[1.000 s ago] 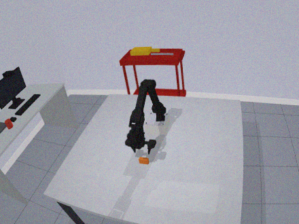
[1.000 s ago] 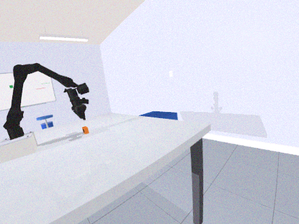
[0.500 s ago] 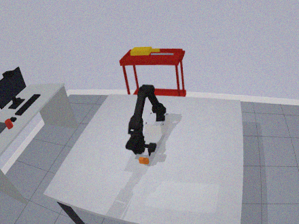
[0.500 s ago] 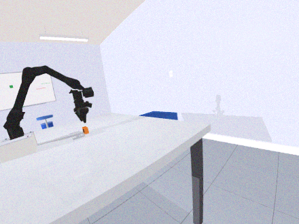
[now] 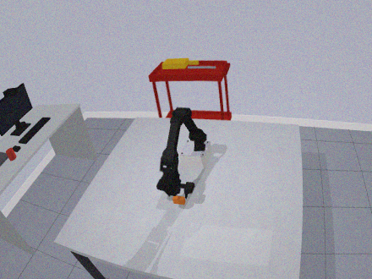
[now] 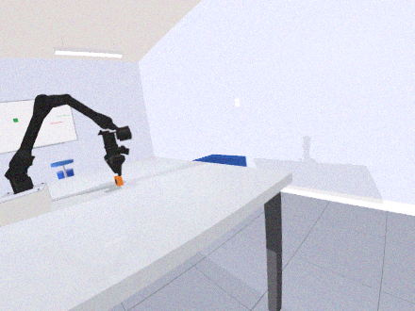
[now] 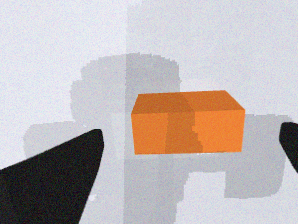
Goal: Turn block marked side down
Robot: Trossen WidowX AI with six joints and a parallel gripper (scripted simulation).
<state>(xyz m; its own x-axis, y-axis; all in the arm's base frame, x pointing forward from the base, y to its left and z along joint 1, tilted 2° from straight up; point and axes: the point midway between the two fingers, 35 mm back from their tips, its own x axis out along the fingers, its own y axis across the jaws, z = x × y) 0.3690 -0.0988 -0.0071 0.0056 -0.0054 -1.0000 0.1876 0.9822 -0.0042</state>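
The orange block [image 5: 178, 199] [image 6: 119, 181] [image 7: 188, 125] sits on the big pale worktop [image 5: 249, 177] [image 6: 189, 203] [image 7: 40, 40]. The black arm [image 5: 172, 144] [image 6: 90, 115] bends up high and then reaches down to it. Its fingers [image 5: 181, 195] [image 6: 119, 175] are spread wide and hold nothing. In the wrist view, one black finger is on the left of the block and one is on the right, with a gap on both sides. Nothing stands between the fingers and the block there. Gray shadows lie on and around the block.

In the top view, a red cart [image 5: 186, 77] stands at the far side, past the worktop, with a yellow thing [image 5: 175, 63] on top. At the left is a desk [image 5: 68, 111] with a black screen [image 5: 15, 109], a long black keyboard [image 5: 35, 130] and a small red thing [image 5: 11, 154].

In the exterior view, a white board [image 6: 61, 127] hangs on the wall at the left. It has a green square and thin green and red marks, too small to read. A flat blue thing [image 6: 224, 160] shows past the far edge of the worktop. I can't read any words or brand names.
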